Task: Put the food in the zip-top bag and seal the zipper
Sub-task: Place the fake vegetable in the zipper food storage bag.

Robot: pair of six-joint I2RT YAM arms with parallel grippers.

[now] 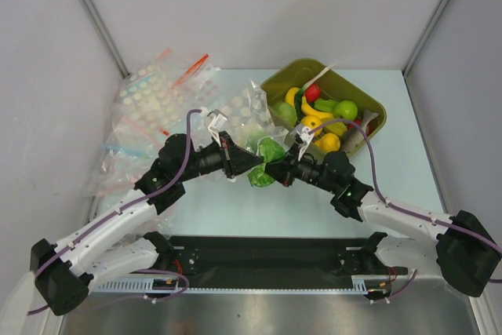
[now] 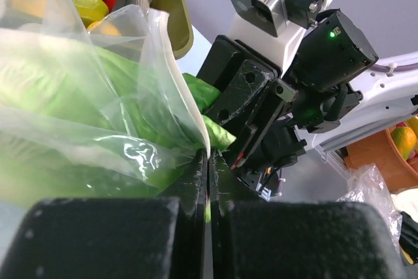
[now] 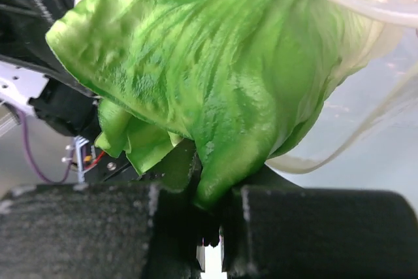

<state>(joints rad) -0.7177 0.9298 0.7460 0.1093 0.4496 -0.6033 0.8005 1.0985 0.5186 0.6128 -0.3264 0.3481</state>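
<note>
The white-dotted zip-top bag (image 1: 249, 113) lies mid-table, with its mouth facing the arms. My left gripper (image 1: 252, 164) is shut on the bag's colourless zipper edge (image 2: 188, 96), holding the mouth up. My right gripper (image 1: 276, 170) is shut on the ruffled green lettuce (image 3: 215, 63) and holds it at the bag's mouth, partly under the clear rim (image 3: 366, 6). In the left wrist view the lettuce (image 2: 204, 93) shows past the bag (image 2: 98, 115), and the right gripper (image 2: 251, 145) is right behind it. A round yellow-orange fruit (image 1: 328, 143) lies in the bin.
An olive-green bin (image 1: 369, 101) at the back right holds bananas and red and green fruit. A heap of other clear bags (image 1: 149, 107) with red and pink strips lies at the back left. Grey walls close in both sides.
</note>
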